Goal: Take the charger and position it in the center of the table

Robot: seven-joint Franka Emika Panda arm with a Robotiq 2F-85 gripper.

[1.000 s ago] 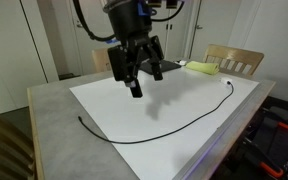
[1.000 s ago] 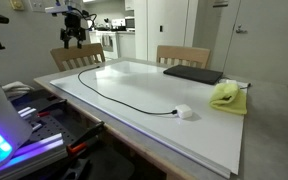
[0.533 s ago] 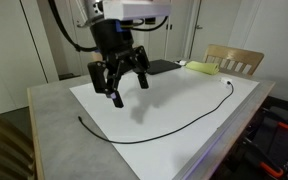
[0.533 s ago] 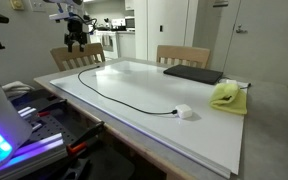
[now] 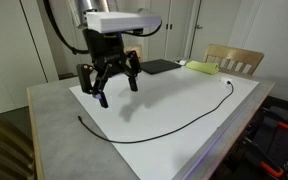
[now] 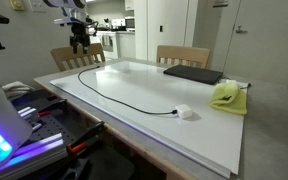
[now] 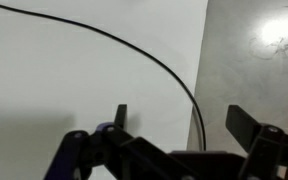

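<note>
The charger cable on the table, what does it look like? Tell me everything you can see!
The charger is a long, very thin black cable that looks bendy. It lies flat in one loose curve mostly on the white sheet, close to the sheet's edge, reaching nearly from one end to the other. In an exterior view one end meets a small white block. The other end runs off the sheet onto the bare table; nothing holds it.

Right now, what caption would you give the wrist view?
Open gripper hovers above the thin black charger curving across the white sheet.
</note>
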